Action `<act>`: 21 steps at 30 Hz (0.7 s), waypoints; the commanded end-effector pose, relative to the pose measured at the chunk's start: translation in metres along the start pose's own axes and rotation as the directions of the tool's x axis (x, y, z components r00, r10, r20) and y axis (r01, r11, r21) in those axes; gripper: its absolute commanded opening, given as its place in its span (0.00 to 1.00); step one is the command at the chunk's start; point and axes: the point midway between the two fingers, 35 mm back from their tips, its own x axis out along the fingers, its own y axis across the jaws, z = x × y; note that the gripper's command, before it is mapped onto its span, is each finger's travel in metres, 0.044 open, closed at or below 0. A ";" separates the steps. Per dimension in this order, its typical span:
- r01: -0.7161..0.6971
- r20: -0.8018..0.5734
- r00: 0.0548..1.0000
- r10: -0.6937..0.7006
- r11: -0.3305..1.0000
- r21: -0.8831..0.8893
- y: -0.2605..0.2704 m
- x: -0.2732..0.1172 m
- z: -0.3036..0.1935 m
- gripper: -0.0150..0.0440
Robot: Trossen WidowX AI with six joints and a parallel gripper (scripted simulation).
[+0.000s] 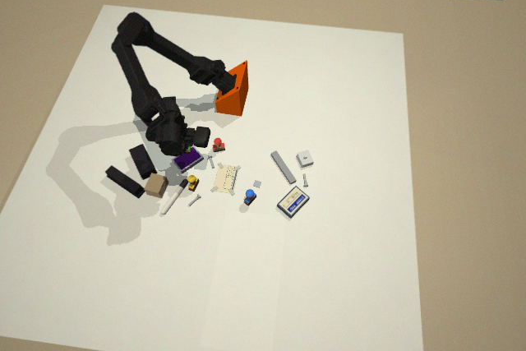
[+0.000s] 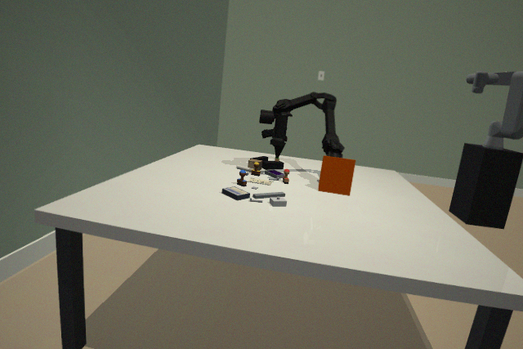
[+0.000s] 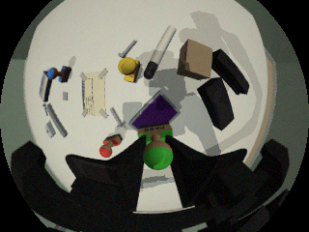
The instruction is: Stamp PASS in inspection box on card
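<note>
My gripper [image 2: 277, 156] [image 3: 154, 138] is shut on the green-knobbed stamp [image 1: 188, 150] [image 2: 277, 160] [image 3: 158, 158], held above the bench. In the wrist view its base overlaps the near edge of the ink pad [image 1: 188, 159] [image 2: 274, 173] [image 3: 155, 112], which is purple with a grey rim. The stamp's lettering is too small to read surely and its underside is hidden. The cream card [image 1: 223, 179] [image 2: 258, 181] [image 3: 98, 92] is taped flat at its corners beside the pad; its box and any print cannot be made out.
A red stamp [image 1: 218, 144] [image 3: 107, 148], yellow stamp [image 1: 192, 182] [image 3: 128, 67] and blue stamp [image 1: 249, 196] stand around the card. A marker [image 1: 172, 200], brown block [image 1: 156, 185] and two black blocks [image 1: 142, 161] [image 1: 124, 181] lie beyond the pad. A grey bar [image 1: 283, 167] lies farther off.
</note>
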 end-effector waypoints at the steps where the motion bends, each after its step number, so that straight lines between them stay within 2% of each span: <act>1: 0.003 0.004 1.000 -0.003 1.000 -0.002 -0.001 0.002 0.001 0.25; 21: 0.003 0.005 1.000 -0.003 1.000 -0.002 -0.001 0.015 0.001 0.25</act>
